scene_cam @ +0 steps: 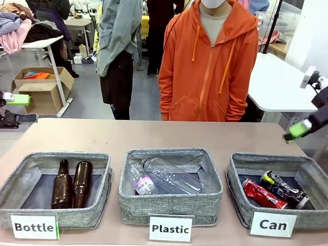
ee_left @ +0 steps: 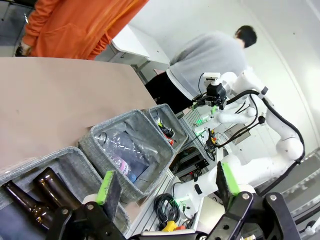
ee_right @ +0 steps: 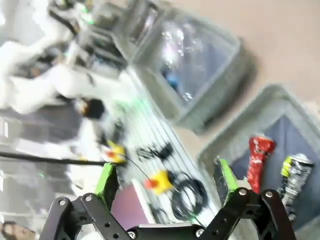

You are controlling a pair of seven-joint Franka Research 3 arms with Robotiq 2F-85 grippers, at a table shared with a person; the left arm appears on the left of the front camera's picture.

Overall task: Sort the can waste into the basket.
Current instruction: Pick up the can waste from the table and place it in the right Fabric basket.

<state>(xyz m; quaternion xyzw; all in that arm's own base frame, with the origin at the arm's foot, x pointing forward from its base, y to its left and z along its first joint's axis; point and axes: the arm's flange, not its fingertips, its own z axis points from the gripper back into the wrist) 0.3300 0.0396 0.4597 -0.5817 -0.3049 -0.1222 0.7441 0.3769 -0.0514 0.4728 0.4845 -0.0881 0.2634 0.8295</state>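
At the far left, the left gripper (ee_left: 167,186) hovers in the air with fingers spread wide, holding nothing. Far right, the basket (scene_cam: 237,177) labelled "Can" holds the crushed red can (scene_cam: 261,194) beside the black can (scene_cam: 284,190). Above its right edge, the right gripper (ee_right: 165,181) hangs with fingers wide apart, empty.

Three white cards stand along the near table edge, each printed in bold black letters: "Bottle" on the card (scene_cam: 34,226) fronting the left grey bin (scene_cam: 15,192), "Plastic" on the card (scene_cam: 170,228) before the middle bin (scene_cam: 169,202), and "Can" on the card (scene_cam: 272,224) fronting the basket (scene_cam: 237,197) at the right
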